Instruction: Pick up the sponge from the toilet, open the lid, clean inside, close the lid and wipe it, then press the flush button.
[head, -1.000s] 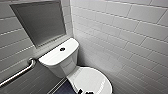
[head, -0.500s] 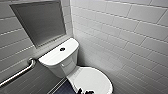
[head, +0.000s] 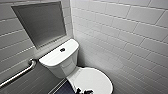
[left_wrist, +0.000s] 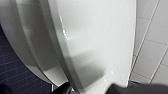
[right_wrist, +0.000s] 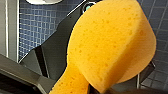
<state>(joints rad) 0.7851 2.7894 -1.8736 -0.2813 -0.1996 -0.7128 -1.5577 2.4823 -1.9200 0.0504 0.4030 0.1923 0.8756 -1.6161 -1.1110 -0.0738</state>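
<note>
The white toilet (head: 62, 63) stands in the corner with its lid (head: 93, 80) down. On the tank top sits the dark round flush button (head: 62, 49). My left gripper (head: 83, 91) is at the lid's near edge. In the left wrist view it (left_wrist: 90, 88) is open, with one dark fingertip (left_wrist: 63, 87) by the lid's rim and the other over the glossy lid (left_wrist: 100, 37). The orange-yellow sponge (right_wrist: 110, 47) is squeezed and bent in my right gripper (right_wrist: 97, 88), which is shut on it above the blue tiled floor.
A white tiled wall (head: 130, 37) runs close along the toilet's right side. A recessed grey niche (head: 41, 23) sits above the tank. A metal grab bar (head: 18, 73) is on the left wall. Dark blue floor tiles (head: 62, 88) lie left of the bowl.
</note>
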